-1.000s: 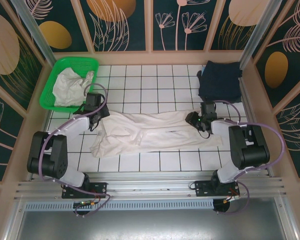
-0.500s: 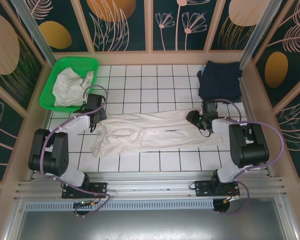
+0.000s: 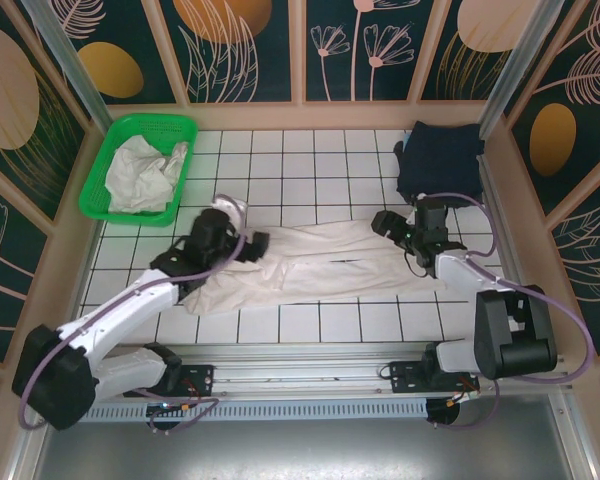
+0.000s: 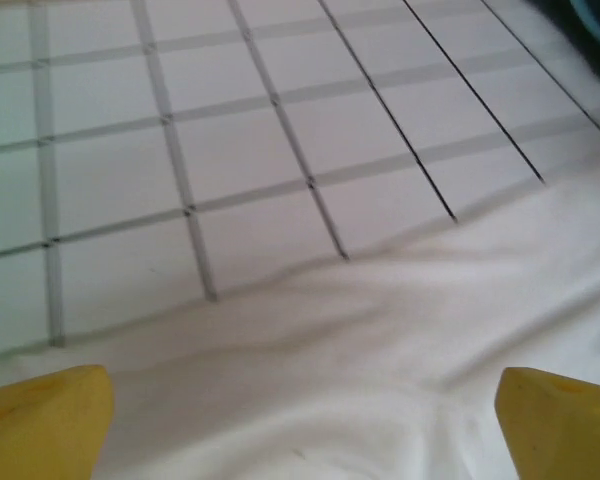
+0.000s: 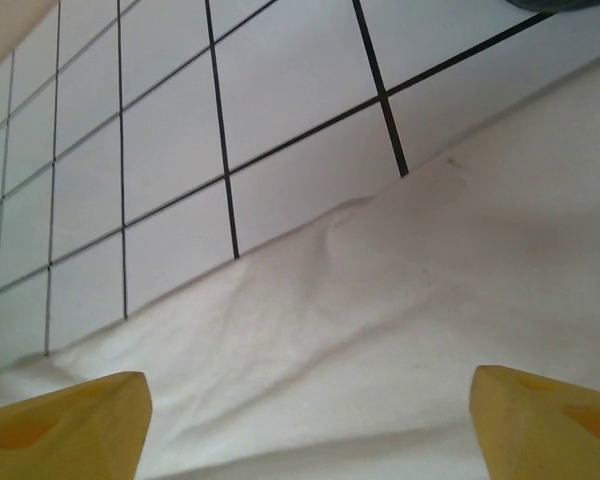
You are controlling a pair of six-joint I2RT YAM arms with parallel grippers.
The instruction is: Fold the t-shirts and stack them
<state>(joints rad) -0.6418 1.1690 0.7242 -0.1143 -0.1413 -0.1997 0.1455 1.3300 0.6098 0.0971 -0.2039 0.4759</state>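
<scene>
An off-white t-shirt point(image 3: 320, 265) lies stretched sideways across the middle of the tiled table, folded into a long band. My left gripper point(image 3: 252, 243) hovers over its left part, fingers wide open; in the left wrist view the yellow fingertips point(image 4: 40, 420) stand far apart above bare cloth point(image 4: 310, 380). My right gripper point(image 3: 383, 222) is open at the shirt's upper right edge, with only fabric point(image 5: 380, 330) between its fingertips point(image 5: 65, 420). A folded dark navy t-shirt point(image 3: 440, 160) rests at the back right. Another off-white t-shirt point(image 3: 145, 175) sits crumpled in the basket.
The green mesh basket point(image 3: 100, 185) stands at the back left. Patterned walls close the table on three sides. Bare white tiles point(image 3: 300, 170) lie behind the stretched shirt, and a narrow strip of tiles runs in front of it.
Both grippers have opened and let go of the shirt's back edge. The left arm has swung right and forward over the shirt; the right gripper has drawn slightly back.
</scene>
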